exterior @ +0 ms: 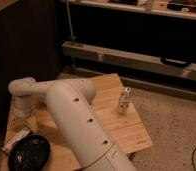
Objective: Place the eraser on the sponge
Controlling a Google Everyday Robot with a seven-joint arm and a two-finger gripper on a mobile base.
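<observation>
The gripper [26,117] hangs over the worktop's [113,127] left edge under the white arm [76,120], fingers spread wide and holding nothing. The eraser [16,140] lies near the front-left corner, beside the black pan [28,153].

My arm [78,122] is a fat cream tube with small dark holes. The end effector is hidden under its rounded wrist [22,91], at the table's [136,135] left.

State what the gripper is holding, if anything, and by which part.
Nothing. The gripper hangs open over the left of the table; the eraser lies free beside the black pan.
</observation>
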